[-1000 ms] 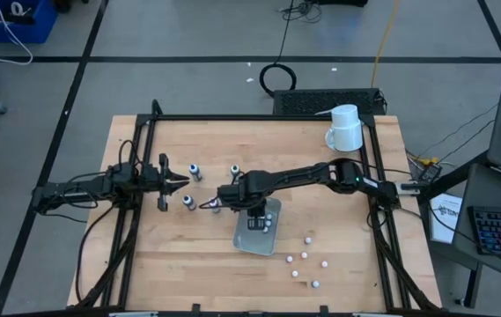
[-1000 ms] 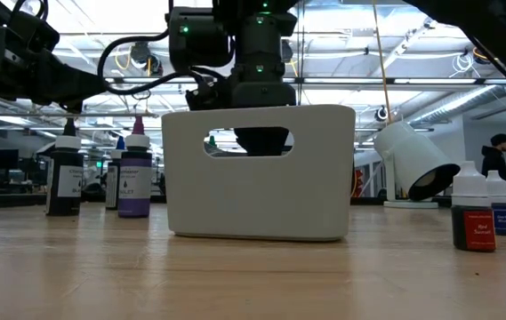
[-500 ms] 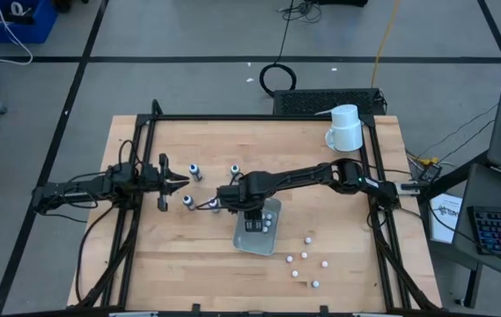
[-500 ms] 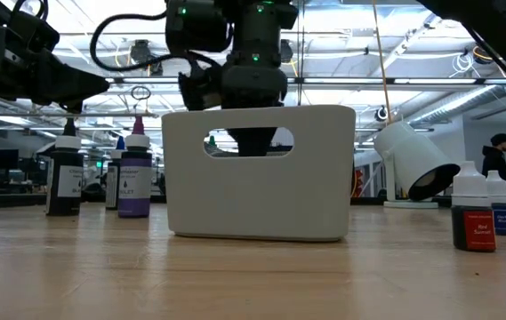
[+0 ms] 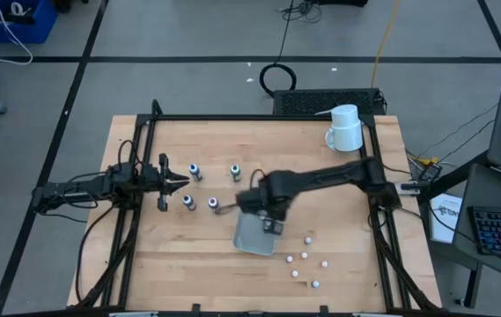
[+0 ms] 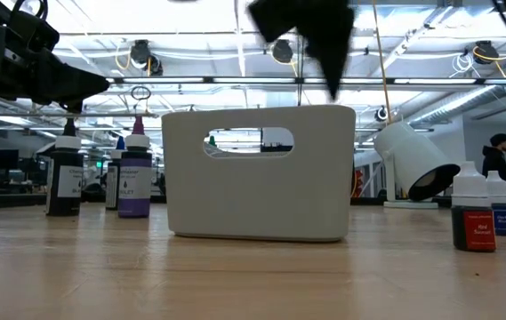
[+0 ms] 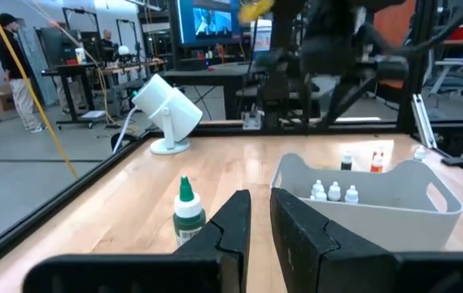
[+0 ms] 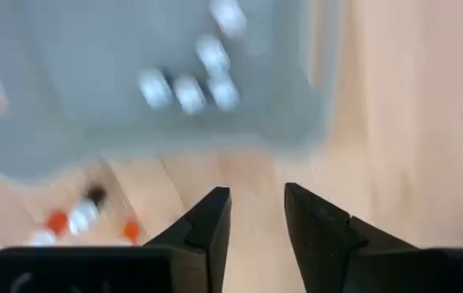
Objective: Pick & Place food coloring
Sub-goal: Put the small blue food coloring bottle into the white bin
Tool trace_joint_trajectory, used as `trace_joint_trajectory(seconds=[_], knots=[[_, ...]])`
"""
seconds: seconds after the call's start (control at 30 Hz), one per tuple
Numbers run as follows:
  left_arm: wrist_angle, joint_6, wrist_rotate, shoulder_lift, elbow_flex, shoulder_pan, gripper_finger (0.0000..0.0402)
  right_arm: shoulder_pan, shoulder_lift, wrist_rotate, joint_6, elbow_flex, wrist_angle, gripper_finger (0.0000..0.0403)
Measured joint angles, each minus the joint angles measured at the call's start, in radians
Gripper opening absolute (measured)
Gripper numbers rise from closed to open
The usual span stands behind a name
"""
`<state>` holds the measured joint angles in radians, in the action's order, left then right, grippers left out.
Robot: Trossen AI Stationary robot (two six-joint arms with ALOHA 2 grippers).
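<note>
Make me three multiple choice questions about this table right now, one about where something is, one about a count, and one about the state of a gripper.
1. Where is the white lamp?
A. in the bin
B. at the table's far right corner
C. beside the left arm

2. How many white-capped bottles show inside the white bin in the left wrist view?
A. one
B. three
C. six

3. How are the right gripper fingers?
A. apart, holding nothing
B. shut on a bottle
C. shut on the lamp

Answers: 1 B, the high view shows it there. 2 B, three caps stand together. 3 A, bare wood shows between the fingers.
</note>
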<state>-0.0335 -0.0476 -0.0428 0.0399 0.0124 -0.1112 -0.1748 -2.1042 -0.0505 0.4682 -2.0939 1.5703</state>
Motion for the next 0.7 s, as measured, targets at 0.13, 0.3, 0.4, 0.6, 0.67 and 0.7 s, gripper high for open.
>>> trace_joint_trajectory(seconds=[0.13, 0.3, 0.4, 0.6, 0.67, 0.7], knots=[[0.002, 0.0, 0.0, 0.0, 0.0, 0.0, 0.0058, -0.11, 0.121, -0.016, 0.269, 0.091, -0.053, 0.0101], [0.002, 0.0, 0.0, 0.0, 0.0, 0.0, 0.0058, -0.24, 0.284, -0.02, 0.623, 0.269, -0.158, 0.01], [0.0, 0.0, 0.0, 0.0, 0.0, 0.0, 0.0058, -0.304, 0.377, -0.159, 0.727, 0.423, -0.333, 0.01], [0.001, 0.0, 0.0, 0.0, 0.0, 0.0, 0.0058, -0.343, 0.542, -0.256, 0.687, 0.731, -0.736, 0.0098], [0.0, 0.0, 0.0, 0.0, 0.0, 0.0, 0.0058, -0.325, 0.587, -0.15, 0.683, 0.803, -0.82, 0.0096], [0.0, 0.0, 0.0, 0.0, 0.0, 0.0, 0.0058, -0.315, 0.603, -0.086, 0.715, 0.83, -0.836, 0.0095]])
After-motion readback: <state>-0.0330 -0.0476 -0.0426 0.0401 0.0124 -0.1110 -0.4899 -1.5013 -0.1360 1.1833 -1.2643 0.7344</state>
